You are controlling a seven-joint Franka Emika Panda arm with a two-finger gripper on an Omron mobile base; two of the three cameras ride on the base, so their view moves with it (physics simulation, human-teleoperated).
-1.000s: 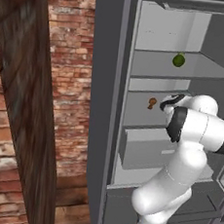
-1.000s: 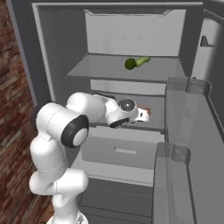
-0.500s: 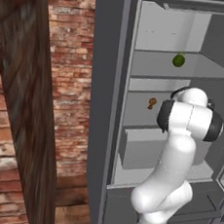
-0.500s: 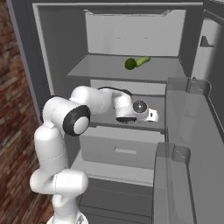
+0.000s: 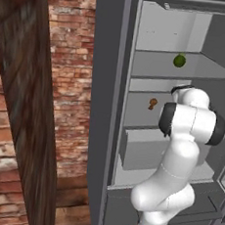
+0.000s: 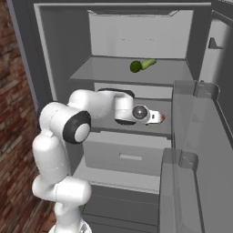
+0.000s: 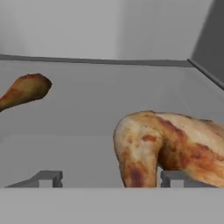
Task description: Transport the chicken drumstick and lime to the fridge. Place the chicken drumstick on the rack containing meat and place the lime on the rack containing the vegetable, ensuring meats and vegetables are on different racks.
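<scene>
Released lumpy golden-brown chicken drumstick (image 7: 168, 146) from opened two-finger gripper (image 7: 105, 178) tips. Drumstick lying on flat pale-grey lower shelf board (image 7: 96, 127) directly ahead. Keeping clear of small orange-brown meat bit (image 7: 25, 90) beyond, leftward.

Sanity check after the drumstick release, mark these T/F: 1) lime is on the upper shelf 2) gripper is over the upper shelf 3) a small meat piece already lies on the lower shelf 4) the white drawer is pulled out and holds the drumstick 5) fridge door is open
1) True: the lime lies on the upper shelf, beside a long green vegetable.
2) False: the gripper is over the lower shelf, with the chicken drumstick released on the shelf.
3) True: the meat lies there.
4) False: the drawer shows no drumstick.
5) True: the fridge stands open.
</scene>
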